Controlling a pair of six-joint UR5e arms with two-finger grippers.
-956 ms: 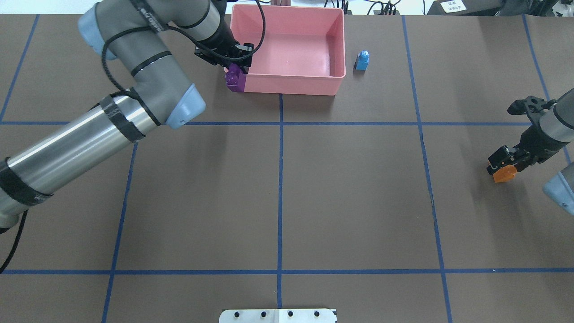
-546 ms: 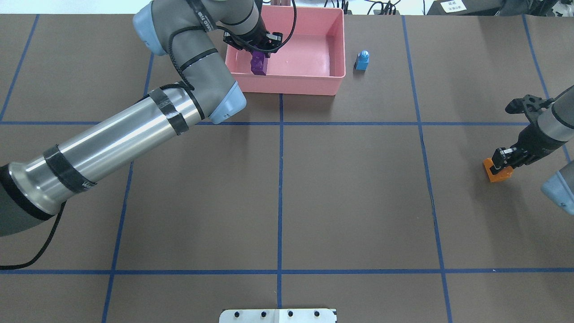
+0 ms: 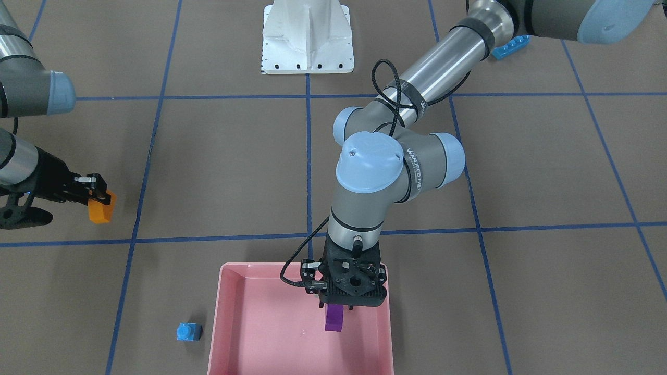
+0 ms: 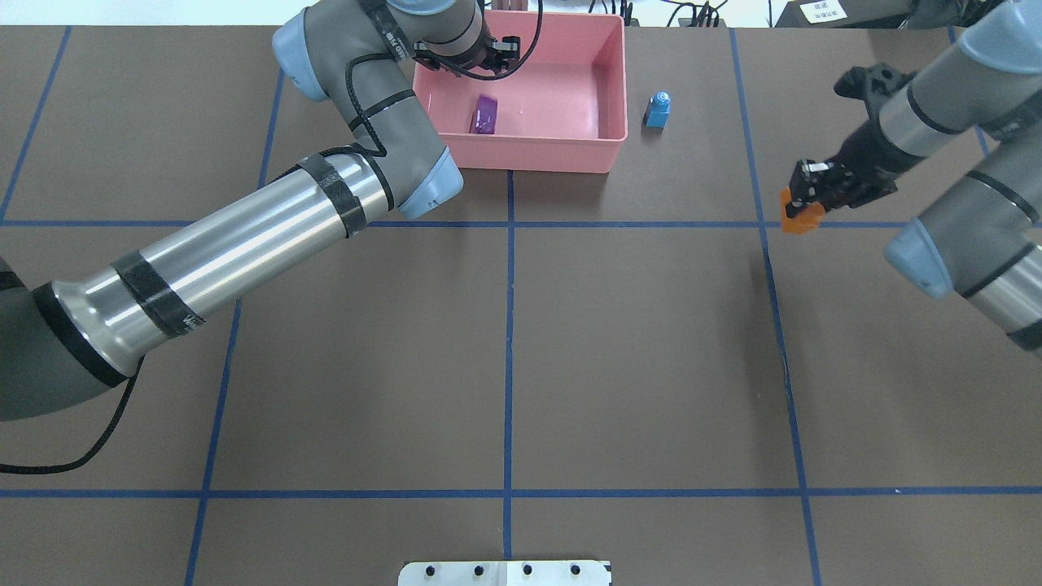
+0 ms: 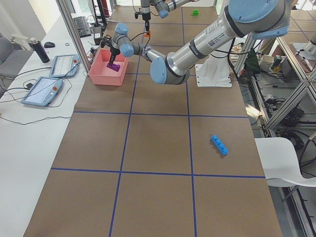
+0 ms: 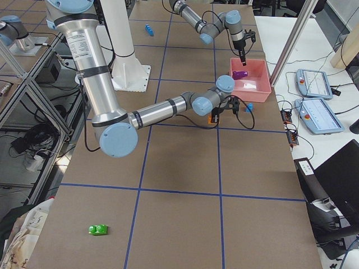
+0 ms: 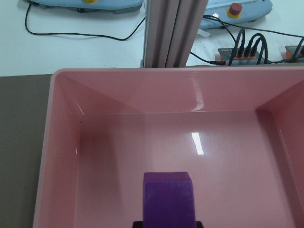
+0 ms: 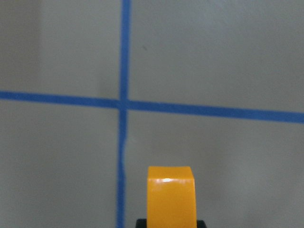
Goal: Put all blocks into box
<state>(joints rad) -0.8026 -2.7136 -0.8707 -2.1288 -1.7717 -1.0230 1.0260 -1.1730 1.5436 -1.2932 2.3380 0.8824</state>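
Observation:
My left gripper is open above the pink box. The purple block lies on the box floor just under it, and shows close up in the left wrist view. My right gripper is shut on the orange block and holds it above the table, right of the box; it also shows in the right wrist view. The small blue block stands just right of the box. The long blue bar and the green block lie far off, near the table's ends.
The white robot base stands at the near edge of the table. Blue tape lines cross the brown table top. Tablets and cables lie beyond the box, off the table.
My left gripper carried the purple block from the box's front left corner over the wall and let it go inside. My right gripper lifted the orange block and moved it forward and left.

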